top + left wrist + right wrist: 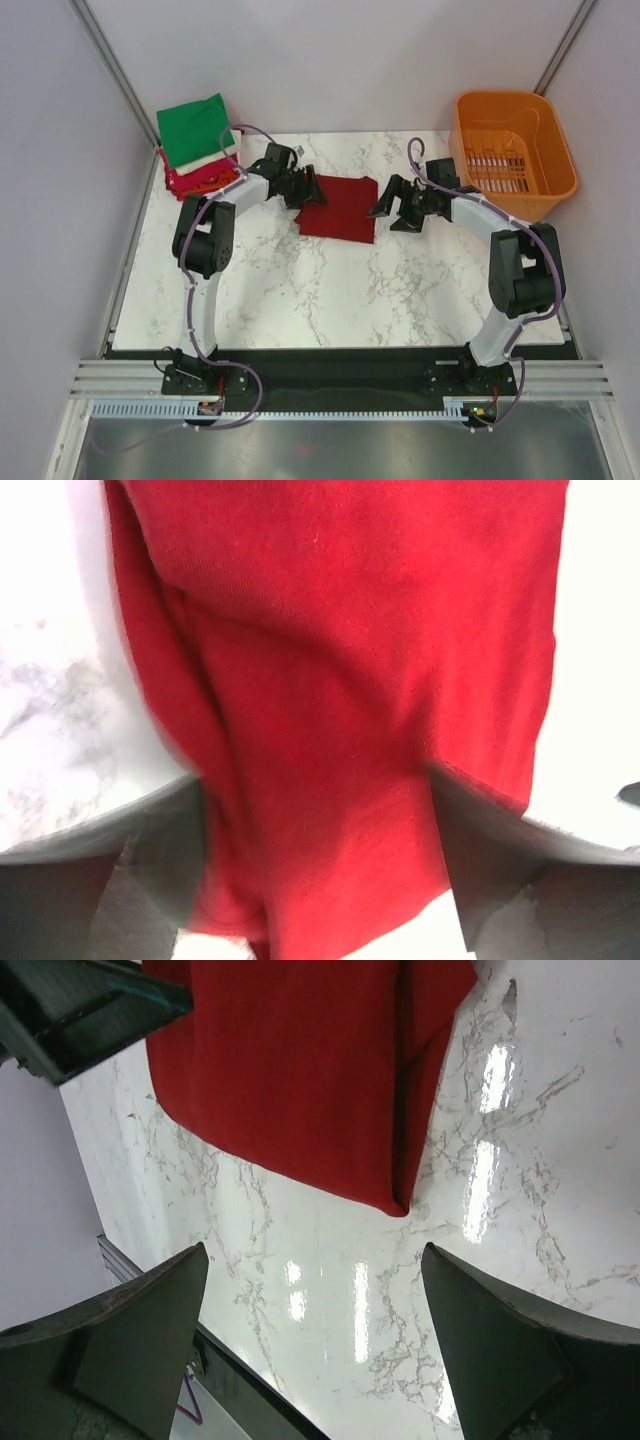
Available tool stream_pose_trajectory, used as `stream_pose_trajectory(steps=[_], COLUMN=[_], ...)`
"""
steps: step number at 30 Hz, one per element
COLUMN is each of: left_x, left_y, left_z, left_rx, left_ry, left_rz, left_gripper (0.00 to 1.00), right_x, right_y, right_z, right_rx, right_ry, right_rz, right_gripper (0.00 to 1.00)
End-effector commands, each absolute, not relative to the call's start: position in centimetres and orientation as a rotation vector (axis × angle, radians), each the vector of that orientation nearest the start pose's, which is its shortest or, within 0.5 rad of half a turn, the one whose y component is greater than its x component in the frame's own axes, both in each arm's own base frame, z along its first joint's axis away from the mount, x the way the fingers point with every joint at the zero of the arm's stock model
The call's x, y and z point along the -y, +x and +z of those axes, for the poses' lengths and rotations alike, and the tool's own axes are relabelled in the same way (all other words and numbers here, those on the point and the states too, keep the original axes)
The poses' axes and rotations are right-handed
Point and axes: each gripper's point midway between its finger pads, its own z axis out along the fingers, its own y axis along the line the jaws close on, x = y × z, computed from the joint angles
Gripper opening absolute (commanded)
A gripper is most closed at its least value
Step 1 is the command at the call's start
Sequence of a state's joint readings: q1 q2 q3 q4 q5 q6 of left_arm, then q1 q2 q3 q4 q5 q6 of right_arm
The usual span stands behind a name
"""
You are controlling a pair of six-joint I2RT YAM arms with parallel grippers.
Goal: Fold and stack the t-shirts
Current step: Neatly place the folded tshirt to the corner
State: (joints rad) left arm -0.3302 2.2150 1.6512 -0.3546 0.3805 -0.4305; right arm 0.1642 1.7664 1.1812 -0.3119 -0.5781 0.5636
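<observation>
Under left gripper [301, 189], red t-shirt [342, 210] edge hidden

Soft, even light fills the overhead view, and the shadows are faint. Either side of the left gripper [315, 780] the counter [40, 600] is blown out white, and the red shirt's [340, 660] edge smears with blur. Just ahead of the right gripper [315, 1250], bright streaks of glare cross the glossy counter.

left arm [205, 238] forward, jaws apart | right arm [520, 272] forward, jaws apart
</observation>
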Motion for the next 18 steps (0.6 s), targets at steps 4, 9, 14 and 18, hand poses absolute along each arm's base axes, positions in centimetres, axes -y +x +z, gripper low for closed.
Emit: stream_pose_trajectory(steps=[4, 9, 14, 18], left_x=[29.2, 30.8, 30.8, 30.4], left_y=[46.4, 46.2, 47.5, 48.9], left_z=[-0.5, 0.8, 5.2, 9.7], left_rx=[-2.625, -2.575, -2.472, -2.392], left_ry=[-0.140, -0.098, -0.030, 0.025], left_rz=[-1.099, -1.177, -1.185, -1.235], left_gripper=[0.02, 0.02, 0.02, 0.02], right_x=[-18.2, -18.3, -18.3, -18.5], right_y=[39.0, 39.1, 39.2, 39.3], right_z=[11.6, 11.5, 11.9, 12.1], right_rx=[-2.479, -2.479, -2.468, -2.462], right_ry=[0.191, 0.191, 0.185, 0.188], right_rz=[1.026, 1.032, 1.032, 1.043], right_gripper=[0.96, 0.96, 0.96, 0.96])
